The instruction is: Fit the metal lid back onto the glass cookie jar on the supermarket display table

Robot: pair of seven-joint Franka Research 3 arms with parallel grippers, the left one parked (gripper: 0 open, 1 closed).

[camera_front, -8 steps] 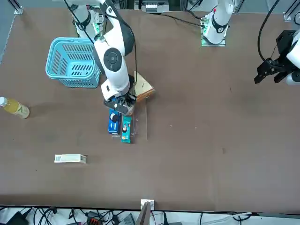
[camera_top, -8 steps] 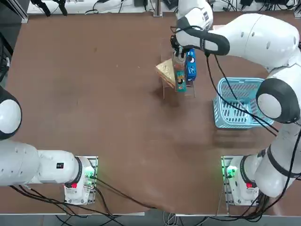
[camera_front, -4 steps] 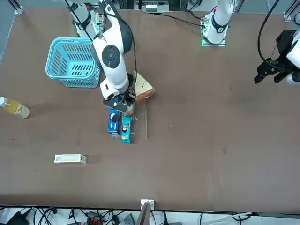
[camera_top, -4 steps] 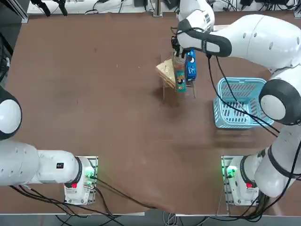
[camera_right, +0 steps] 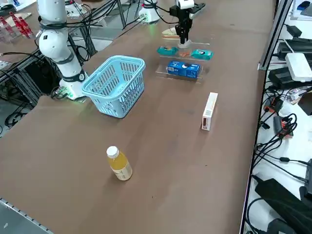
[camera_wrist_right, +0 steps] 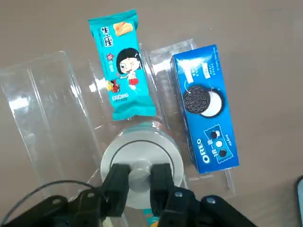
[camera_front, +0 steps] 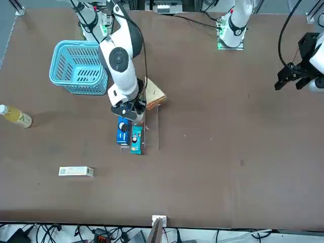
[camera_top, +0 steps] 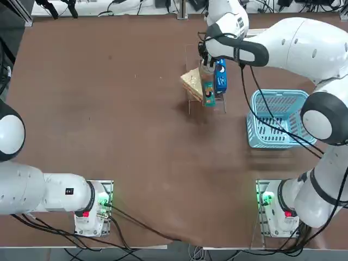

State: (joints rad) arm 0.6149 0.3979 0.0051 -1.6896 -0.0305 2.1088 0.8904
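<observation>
The right gripper (camera_wrist_right: 139, 182) hangs over the middle part of the table (camera_top: 109, 136), above a clear tray (camera_wrist_right: 42, 109) that holds the snack goods. Its fingers (camera_wrist_right: 116, 182) point straight down and are clamped on the small knob at the centre of the lid (camera_wrist_right: 141, 163).

The lid is a round silvery disc lying flat, face up, with no long axis to speak of; its knob points up into the gripper. It sits over the mouth of the jar (camera_wrist_right: 142, 130), whose clear wall shows only as a thin arc just beyond the lid's edge. Whether the lid is fully seated on the rim cannot be told. The jar appears to stand upright, mouth up, in the tray.

Just beside the jar lies a teal pack (camera_wrist_right: 122, 66), flat, its long axis running away from the gripper. A blue box (camera_wrist_right: 206, 106) lies flat next to it, long axis roughly parallel and separated from the teal pack by a tray ridge. A tan wrapped sandwich (camera_top: 191, 82) rests at the tray's other side.

A blue basket (camera_top: 274, 119) stands well apart, towards the arm's base. A juice bottle (camera_right: 118, 164) stands upright, and a white carton (camera_right: 209, 111) lies on its side; both are far from the tray.
</observation>
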